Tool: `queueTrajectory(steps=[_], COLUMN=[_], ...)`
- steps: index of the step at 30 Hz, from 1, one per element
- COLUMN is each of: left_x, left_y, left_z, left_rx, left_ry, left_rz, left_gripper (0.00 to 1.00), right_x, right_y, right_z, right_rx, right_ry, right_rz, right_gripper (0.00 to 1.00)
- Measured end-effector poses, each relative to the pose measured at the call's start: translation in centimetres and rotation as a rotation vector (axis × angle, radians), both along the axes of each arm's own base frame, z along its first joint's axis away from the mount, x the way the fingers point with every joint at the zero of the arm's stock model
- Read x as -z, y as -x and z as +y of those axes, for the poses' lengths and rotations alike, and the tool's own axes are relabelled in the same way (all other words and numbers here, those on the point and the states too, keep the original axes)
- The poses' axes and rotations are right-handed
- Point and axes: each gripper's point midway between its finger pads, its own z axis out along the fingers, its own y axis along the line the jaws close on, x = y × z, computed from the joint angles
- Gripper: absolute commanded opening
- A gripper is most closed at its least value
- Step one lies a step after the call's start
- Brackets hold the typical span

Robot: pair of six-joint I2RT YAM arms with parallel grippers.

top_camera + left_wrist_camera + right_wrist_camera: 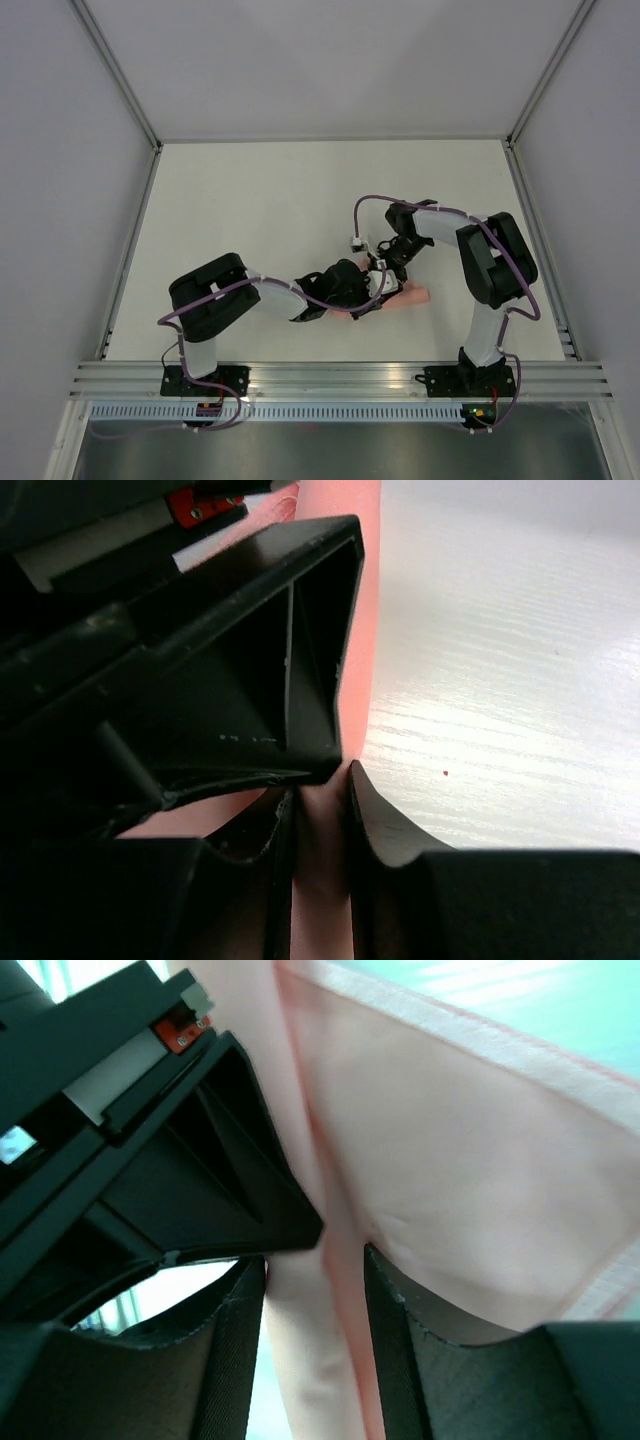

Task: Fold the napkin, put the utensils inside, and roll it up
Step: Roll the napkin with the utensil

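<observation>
The pale pink napkin (412, 294) lies bunched into a narrow roll on the white table (300, 200), right of centre, and both grippers meet over it. My left gripper (375, 292) is shut on a strip of the napkin (355, 600), which is pinched tight between its fingertips (320, 790). My right gripper (385, 272) stands open around a fold of the napkin (450, 1160). The cloth runs loosely between its jaws (315, 1270). The two grippers almost touch each other. The utensils are hidden from view.
Grey walls with metal frame rails (130, 240) enclose the table on the left, back and right. The arm bases sit on a rail (340, 380) at the near edge. In each wrist view the other gripper's black body fills the upper left.
</observation>
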Motion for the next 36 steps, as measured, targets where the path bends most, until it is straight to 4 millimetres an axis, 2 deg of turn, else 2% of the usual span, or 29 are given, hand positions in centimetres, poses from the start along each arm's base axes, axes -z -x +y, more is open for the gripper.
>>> queueTrajectory(steps=[5, 7, 13, 16, 20, 24, 30, 36], left_x=[0.0, 0.0, 0.1, 0.1, 0.1, 0.1, 0.1, 0.2], left_y=[-0.4, -0.5, -1.1, -1.4, -2.0, -2.5, -3.1, -3.1], left_z=[0.0, 0.1, 0.4, 0.6, 1.0, 1.1, 1.3, 1.2], left_rx=[0.002, 0.005, 0.020, 0.028, 0.039, 0.057, 0.079, 0.096], left_ry=[0.023, 0.034, 0.066, 0.084, 0.103, 0.111, 0.115, 0.108], left_rz=[0.058, 0.088, 0.203, 0.274, 0.371, 0.481, 0.631, 0.742], left_gripper=[0.02, 0.02, 0.02, 0.02, 0.02, 0.02, 0.02, 0.02], right_x=[-0.9, -1.7, -5.5, -7.2, -8.6, -8.6, -6.2, -3.0], right_y=[-2.1, -3.6, -7.7, -8.4, -6.7, -4.2, -1.5, 1.0], right_z=[-0.1, -0.1, -1.8, -3.0, -4.1, -4.5, -4.6, -2.5], right_rx=[0.045, 0.081, 0.226, 0.276, 0.291, 0.264, 0.199, 0.062], right_ry=[0.006, -0.004, -0.053, -0.075, -0.102, -0.121, -0.115, -0.092], right_rz=[-0.105, -0.170, -0.345, -0.416, -0.504, -0.566, -0.609, -0.711], right_gripper=[0.52, 0.52, 0.53, 0.54, 0.57, 0.59, 0.62, 0.66])
